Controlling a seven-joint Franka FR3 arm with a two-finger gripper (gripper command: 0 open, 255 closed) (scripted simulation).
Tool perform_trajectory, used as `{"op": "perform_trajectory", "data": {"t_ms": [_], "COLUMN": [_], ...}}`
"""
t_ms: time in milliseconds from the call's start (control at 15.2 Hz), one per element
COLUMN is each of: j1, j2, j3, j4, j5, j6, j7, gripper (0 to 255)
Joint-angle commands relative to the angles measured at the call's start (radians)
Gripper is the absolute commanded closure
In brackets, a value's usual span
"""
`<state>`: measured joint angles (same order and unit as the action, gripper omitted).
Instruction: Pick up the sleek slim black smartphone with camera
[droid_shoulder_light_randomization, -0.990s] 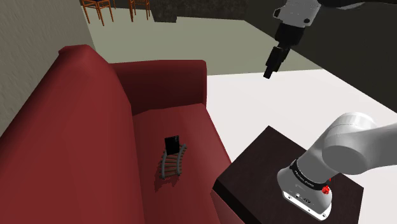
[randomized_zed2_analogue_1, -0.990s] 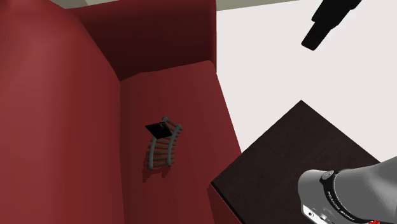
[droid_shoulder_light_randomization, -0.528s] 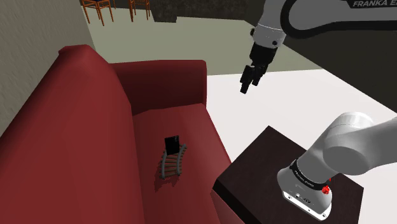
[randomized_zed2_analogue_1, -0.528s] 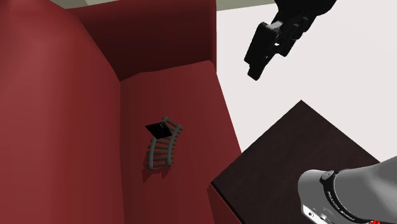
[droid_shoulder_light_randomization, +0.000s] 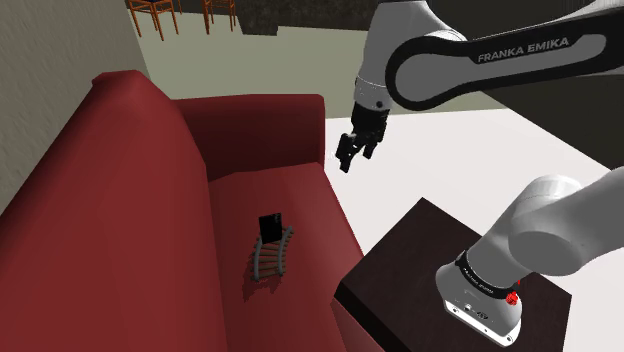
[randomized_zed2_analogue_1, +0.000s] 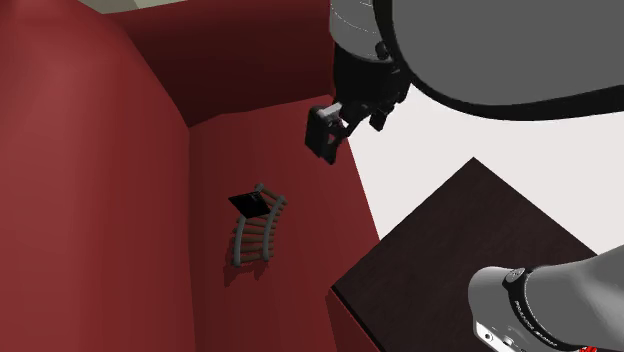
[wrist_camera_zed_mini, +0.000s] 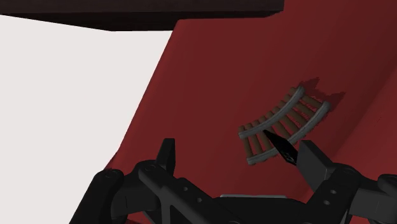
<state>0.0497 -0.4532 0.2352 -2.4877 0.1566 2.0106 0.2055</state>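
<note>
Since the earlier frame the end effector (droid_shoulder_light_randomization: 345, 163) has swung in and down from over the pale floor (droid_shoulder_light_randomization: 450, 150), so it's now hanging by the outer edge of the red sofa (droid_shoulder_light_randomization: 120, 200), close to the armrest end. The phone and the track haven't budged at all. The fingers are spread apart with nothing between them, which is really obvious in the wrist view, where the end effector (wrist_camera_zed_mini: 240, 150) has one black finger on each side and just the sofa, track and phone showing beyond the gap. The black smartphone (droid_shoulder_light_randomization: 268, 227) is on the seat cushion, sitting at one end of a little curved toy track piece (droid_shoulder_light_randomization: 273, 255) and touching it. From the shoulder view it looks propped up at a tilt rather than lying flat. In the second exterior view the smartphone (randomized_zed2_analogue_1: 248, 204) is at the upper end of the track (randomized_zed2_analogue_1: 255, 235), and the end effector (randomized_zed2_analogue_1: 328, 140) is up and off to that view's right, well apart from both. In the wrist view the smartphone (wrist_camera_zed_mini: 280, 145) is just a thin dark sliver across the track (wrist_camera_zed_mini: 283, 118). The white arm (droid_shoulder_light_randomization: 520, 50) reads FRANKA EMIKA, and its base sits on the dark stand (droid_shoulder_light_randomization: 410, 260) just beside the sofa.
</note>
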Motion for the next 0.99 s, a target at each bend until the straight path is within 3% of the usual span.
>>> {"op": "perform_trajectory", "data": {"t_ms": [0, 396, 924], "j1": [-0.001, -0.004, 0.034], "j2": [0.073, 0.303, 0.647], "j3": [0.034, 0.126, 0.162], "j4": [0.014, 0.087, 0.268], "j5": [-0.004, -0.066, -0.261], "j6": [0.062, 0.214, 0.338], "j7": [0.05, 0.221, 0.494], "gripper": [0, 0, 0]}}
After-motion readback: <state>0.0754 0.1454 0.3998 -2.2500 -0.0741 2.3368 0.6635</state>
